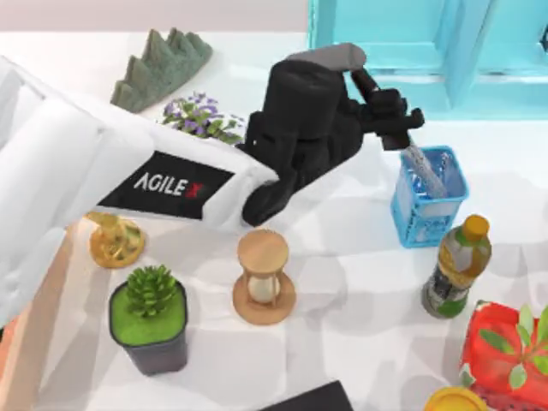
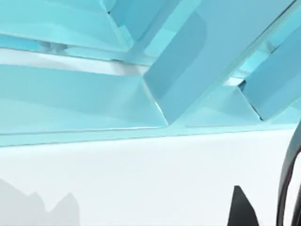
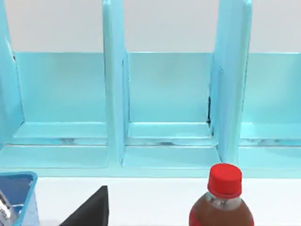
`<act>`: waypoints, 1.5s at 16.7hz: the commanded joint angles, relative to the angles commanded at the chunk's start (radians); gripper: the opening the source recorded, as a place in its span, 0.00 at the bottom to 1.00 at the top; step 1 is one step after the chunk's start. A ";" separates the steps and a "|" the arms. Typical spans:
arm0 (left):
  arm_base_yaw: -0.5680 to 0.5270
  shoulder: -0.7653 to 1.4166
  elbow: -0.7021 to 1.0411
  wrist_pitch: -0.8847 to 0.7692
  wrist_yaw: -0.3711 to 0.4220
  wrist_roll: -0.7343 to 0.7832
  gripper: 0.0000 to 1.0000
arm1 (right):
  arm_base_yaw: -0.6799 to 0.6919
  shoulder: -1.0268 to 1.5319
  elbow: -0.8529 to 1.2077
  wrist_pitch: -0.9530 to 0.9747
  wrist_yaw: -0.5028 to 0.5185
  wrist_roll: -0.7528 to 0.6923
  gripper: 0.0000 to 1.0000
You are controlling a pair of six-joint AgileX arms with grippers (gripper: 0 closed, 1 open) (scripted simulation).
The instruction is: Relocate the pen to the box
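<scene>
The left arm (image 1: 128, 171) reaches across the bench (image 1: 342, 300) to the blue basket (image 1: 426, 199). Its left pincer (image 1: 409, 135) pinches the pen (image 1: 425, 174), which stands inside the basket. Lift straight up before swinging away.

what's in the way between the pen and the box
The pen stands in the blue basket, so its walls come first. Toward the box at the table's left edge stand an hourglass, a gold trophy and a potted plant. The left hand is at the pen's top.
</scene>
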 joint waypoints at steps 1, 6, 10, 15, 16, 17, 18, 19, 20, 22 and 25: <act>0.024 -0.045 -0.017 -0.030 0.018 0.006 0.00 | 0.000 0.000 0.000 0.000 0.000 0.000 1.00; 0.126 -0.281 -0.094 -0.174 0.130 0.041 0.00 | 0.000 0.000 0.000 0.000 0.000 0.000 1.00; 0.166 -0.412 -0.124 -0.242 0.205 0.060 0.00 | 0.000 0.000 0.000 0.000 0.000 0.000 1.00; 0.165 -0.428 -0.122 -0.247 0.214 0.063 0.00 | 0.000 0.000 0.000 0.000 0.000 0.000 1.00; 0.165 -0.428 -0.122 -0.247 0.214 0.063 0.00 | 0.000 0.000 0.000 0.000 0.000 0.000 1.00; 0.169 -0.427 -0.120 -0.257 0.218 0.072 0.00 | 0.000 0.000 0.000 0.000 0.000 0.000 1.00; 0.180 -0.425 -0.115 -0.278 0.225 0.090 0.00 | 0.000 0.000 0.000 0.000 0.000 0.000 1.00; 0.196 -0.424 -0.105 -0.309 0.235 0.117 0.00 | 0.000 0.000 0.000 0.000 0.000 0.000 1.00; 0.218 -0.424 -0.091 -0.349 0.249 0.154 0.00 | 0.000 0.000 0.000 0.000 0.000 0.000 1.00; 0.278 -0.430 -0.049 -0.453 0.283 0.254 0.00 | 0.000 0.000 0.000 0.000 0.000 0.000 1.00; 0.405 -0.446 0.030 -0.654 0.349 0.469 0.00 | 0.000 0.000 0.000 0.000 0.000 0.000 1.00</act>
